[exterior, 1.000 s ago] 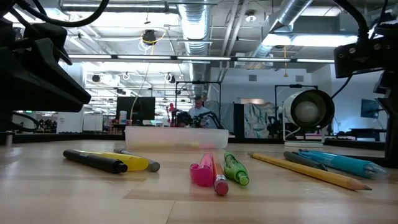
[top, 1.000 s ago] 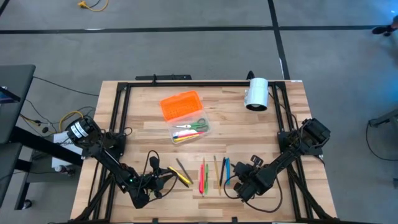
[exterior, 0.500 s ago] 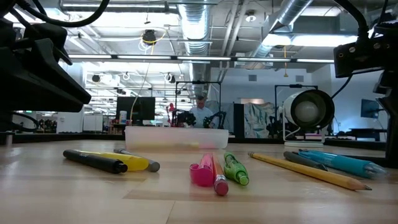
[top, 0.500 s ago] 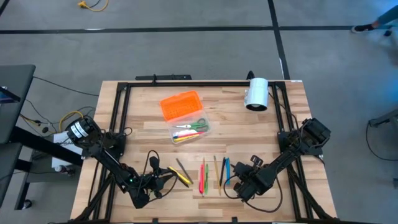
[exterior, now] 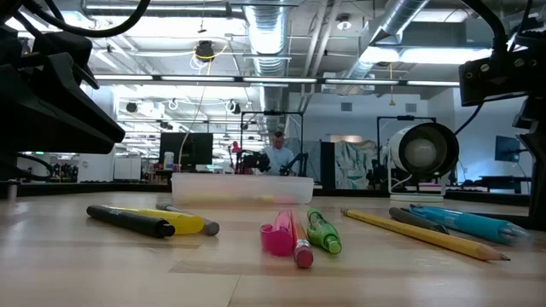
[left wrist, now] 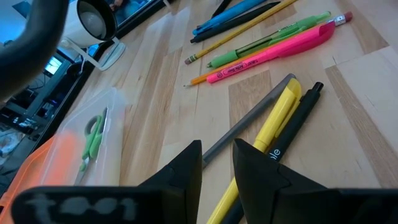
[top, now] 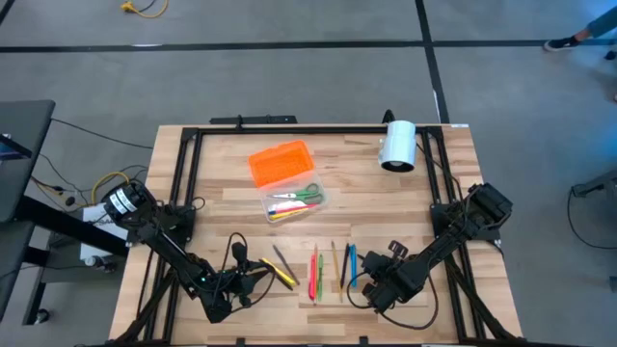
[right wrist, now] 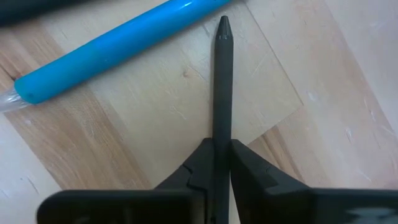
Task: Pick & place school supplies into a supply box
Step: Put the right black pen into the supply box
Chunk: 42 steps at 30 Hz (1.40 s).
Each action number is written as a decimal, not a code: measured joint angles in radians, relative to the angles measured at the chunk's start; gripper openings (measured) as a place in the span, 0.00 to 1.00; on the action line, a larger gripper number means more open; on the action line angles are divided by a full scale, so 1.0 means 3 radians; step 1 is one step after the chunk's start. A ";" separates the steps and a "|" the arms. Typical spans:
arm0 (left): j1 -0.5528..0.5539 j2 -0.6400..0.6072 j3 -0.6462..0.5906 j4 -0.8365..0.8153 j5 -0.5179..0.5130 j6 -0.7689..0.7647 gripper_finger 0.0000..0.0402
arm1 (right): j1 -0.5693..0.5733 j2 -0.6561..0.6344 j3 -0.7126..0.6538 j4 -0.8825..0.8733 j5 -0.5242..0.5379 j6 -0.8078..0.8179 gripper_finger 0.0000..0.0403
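The supply box's clear base (top: 294, 203) sits mid-table holding the green-handled scissors (top: 307, 196) and a few pens. Its orange lid (top: 281, 162) lies apart, just beyond it. Several pens and pencils lie loose near the front edge: a yellow marker (top: 281, 275), a black pen (left wrist: 292, 127), a grey pencil (left wrist: 249, 118), a pink pen (top: 313, 274) and a blue pen (top: 352, 264). My left gripper (left wrist: 217, 158) is low at the table and open, its fingers near the yellow marker. My right gripper (right wrist: 222, 155) is shut on a dark pencil (right wrist: 222, 68). My right gripper pinches the dark pencil at its rear part (right wrist: 222, 134) between the two fingers. The fingers lie along the pencil, low over the table. Its pointed tip (right wrist: 222, 23) sticks out ahead of them over the wood, next to the blue pen (right wrist: 118, 46).
A white cylinder (top: 396, 145) lies at the far right of the table. A black frame (top: 289, 130) runs around the table top. Bare wood shows between the box and the loose pens. A person (exterior: 277, 153) is far off in the room behind.
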 joint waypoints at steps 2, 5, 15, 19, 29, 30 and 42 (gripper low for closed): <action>0.0000 0.0000 0.0000 0.0000 0.0001 0.0000 0.20 | 0.0000 0.0000 0.0000 0.0000 0.0000 0.0000 0.09; 0.0000 0.0000 0.0000 -0.0001 0.0001 0.0000 0.20 | 0.0000 0.0000 0.0000 0.0000 0.0000 0.0004 0.10; 0.0001 0.0000 0.0000 0.0001 0.0001 0.0000 0.20 | 0.0000 0.0000 0.0000 0.0000 0.0006 0.0004 0.08; 0.0000 0.0000 0.0000 0.0000 0.0001 0.0000 0.20 | 0.0000 0.0000 0.0000 0.0000 0.0006 0.0004 0.08; 0.0001 0.0001 0.0000 0.0000 0.0001 0.0001 0.20 | 0.0000 0.0010 0.0065 -0.0124 0.0017 0.0004 0.04; 0.0000 0.0000 0.0000 0.0001 0.0001 0.0001 0.20 | 0.0000 0.0013 0.0094 -0.0161 0.0030 0.0004 0.04; 0.0001 0.0001 0.0000 0.0000 0.0001 0.0001 0.20 | 0.0008 0.0025 0.0258 -0.0514 0.0006 -0.0054 0.03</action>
